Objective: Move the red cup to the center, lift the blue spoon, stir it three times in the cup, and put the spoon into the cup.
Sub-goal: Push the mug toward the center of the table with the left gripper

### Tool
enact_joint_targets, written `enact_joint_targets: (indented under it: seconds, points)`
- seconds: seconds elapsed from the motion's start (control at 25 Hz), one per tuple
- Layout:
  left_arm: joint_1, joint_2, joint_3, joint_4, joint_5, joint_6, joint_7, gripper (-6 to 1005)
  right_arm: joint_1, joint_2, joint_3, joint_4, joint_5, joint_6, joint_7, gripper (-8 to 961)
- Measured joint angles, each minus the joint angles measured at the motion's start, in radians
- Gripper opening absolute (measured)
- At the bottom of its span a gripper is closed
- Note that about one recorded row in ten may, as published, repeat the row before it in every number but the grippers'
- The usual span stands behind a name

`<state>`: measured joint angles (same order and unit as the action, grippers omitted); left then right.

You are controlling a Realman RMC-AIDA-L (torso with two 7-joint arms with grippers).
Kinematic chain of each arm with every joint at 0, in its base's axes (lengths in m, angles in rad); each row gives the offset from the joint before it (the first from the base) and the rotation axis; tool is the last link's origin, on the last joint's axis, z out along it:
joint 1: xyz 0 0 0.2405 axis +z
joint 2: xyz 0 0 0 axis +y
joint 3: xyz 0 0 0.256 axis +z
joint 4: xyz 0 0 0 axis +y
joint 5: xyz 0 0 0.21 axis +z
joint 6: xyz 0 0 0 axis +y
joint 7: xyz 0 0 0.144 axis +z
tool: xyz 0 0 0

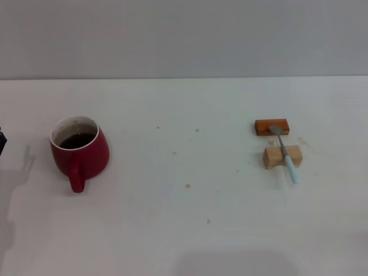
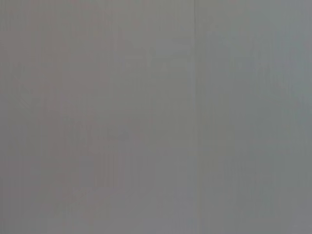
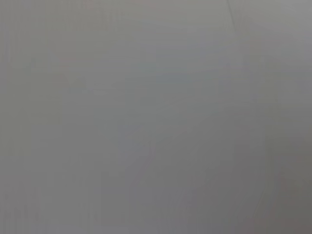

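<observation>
The red cup [image 1: 79, 150] stands on the left side of the white table [image 1: 184, 230], with dark liquid inside and its handle towards me. The blue spoon [image 1: 286, 153] lies at the right. Its grey bowl rests on an orange-brown block [image 1: 272, 126] and its neck on a tan block [image 1: 282, 156]; the pale blue handle points towards me. A dark sliver of my left gripper [image 1: 2, 142] shows at the left edge of the head view, left of the cup and apart from it. My right gripper is out of view. Both wrist views show only plain grey.
Small brown specks [image 1: 187, 186] dot the table between the cup and the blocks. A grey wall [image 1: 184, 34] runs behind the table's far edge.
</observation>
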<state>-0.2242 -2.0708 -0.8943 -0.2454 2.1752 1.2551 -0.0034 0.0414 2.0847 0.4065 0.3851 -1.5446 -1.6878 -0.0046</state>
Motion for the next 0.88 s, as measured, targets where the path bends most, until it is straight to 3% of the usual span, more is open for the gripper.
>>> enact_joint_targets:
  seconds: [0.88]
  points:
    - [-0.018, 0.003, 0.009, 0.011, 0.008, -0.018, 0.003, 733, 0.000, 0.000, 0.000, 0.004, -0.002, 0.000, 0.000, 608]
